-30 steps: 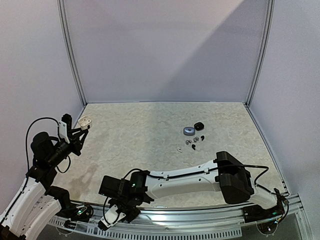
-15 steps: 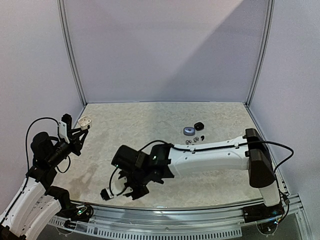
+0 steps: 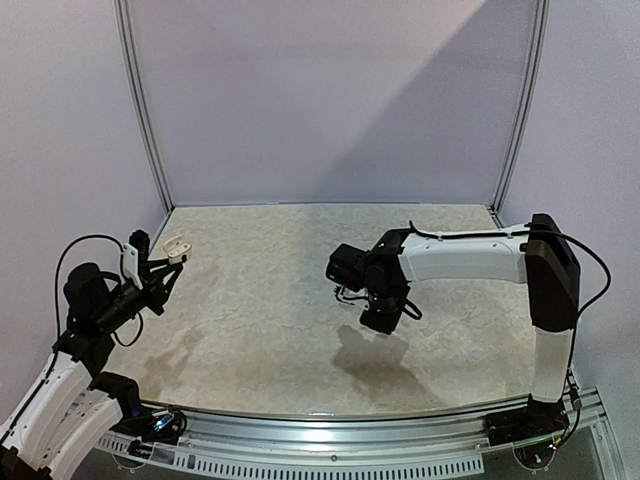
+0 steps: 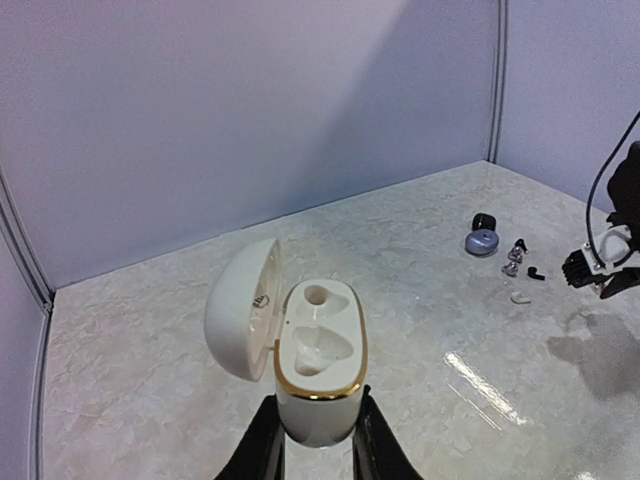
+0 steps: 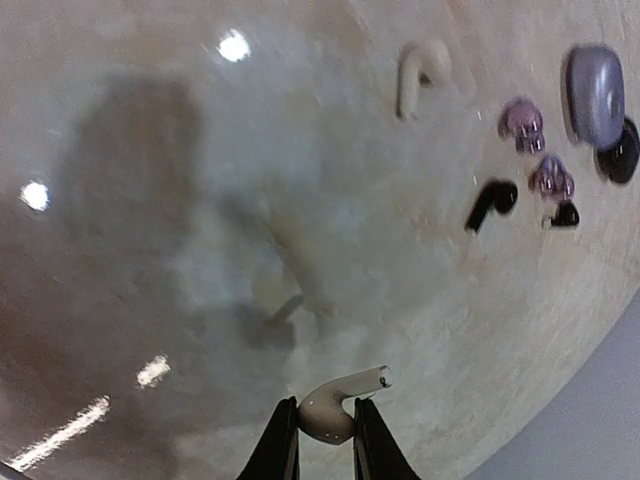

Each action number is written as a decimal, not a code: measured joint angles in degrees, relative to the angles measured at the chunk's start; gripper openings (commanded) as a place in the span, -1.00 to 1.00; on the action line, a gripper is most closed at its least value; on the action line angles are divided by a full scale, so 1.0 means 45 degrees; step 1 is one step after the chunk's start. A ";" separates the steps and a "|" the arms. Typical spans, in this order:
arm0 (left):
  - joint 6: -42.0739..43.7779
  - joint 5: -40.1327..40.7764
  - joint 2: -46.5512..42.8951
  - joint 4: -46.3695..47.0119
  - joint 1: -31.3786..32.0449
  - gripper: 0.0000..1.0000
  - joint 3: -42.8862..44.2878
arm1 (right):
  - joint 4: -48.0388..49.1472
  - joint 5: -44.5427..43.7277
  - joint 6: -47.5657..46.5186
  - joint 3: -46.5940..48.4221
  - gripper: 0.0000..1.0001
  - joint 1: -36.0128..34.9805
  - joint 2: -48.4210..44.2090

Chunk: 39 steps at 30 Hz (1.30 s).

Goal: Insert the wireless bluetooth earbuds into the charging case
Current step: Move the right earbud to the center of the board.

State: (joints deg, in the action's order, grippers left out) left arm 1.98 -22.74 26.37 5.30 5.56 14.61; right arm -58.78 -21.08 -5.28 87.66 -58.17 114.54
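Over the left side of the tabletop (image 3: 260, 300), your left claw (image 4: 315, 445) is clamped on the white charging case (image 4: 318, 355), its lid open, while your right claw (image 5: 322, 437) pinches one white earbud (image 5: 330, 405) above the tabletop, the other earbuds (image 5: 420, 75) lying loose near a bluish case (image 5: 595, 95).

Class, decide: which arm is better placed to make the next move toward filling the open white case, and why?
Right. The right claw pinches a white earbud, while the left claw holds the open case upright, wells showing empty.
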 measured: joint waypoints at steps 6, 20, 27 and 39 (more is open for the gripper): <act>0.0141 -0.0481 0.0306 0.0000 0.0000 -1.00 0.0000 | -0.2093 -0.0646 0.2409 -0.0087 -0.74 0.0112 0.0029; 0.0301 -0.0568 0.0656 0.0015 0.0005 -1.00 -0.0005 | -0.4284 -0.0971 0.3381 0.2171 -0.58 0.0112 0.3507; 0.0311 -0.0457 0.0753 0.0058 0.0000 -1.00 -0.0005 | -0.4692 -0.0860 0.3113 0.3288 -0.23 0.0097 0.4051; 0.0325 -0.0233 0.0933 0.0126 0.0000 -1.00 -0.0005 | -0.3900 0.0772 0.2050 0.4294 -0.06 -0.0073 0.4070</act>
State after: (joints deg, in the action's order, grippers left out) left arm 3.44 -23.79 30.57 5.87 5.56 14.59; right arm -76.34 -17.61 3.95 106.98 -58.50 132.86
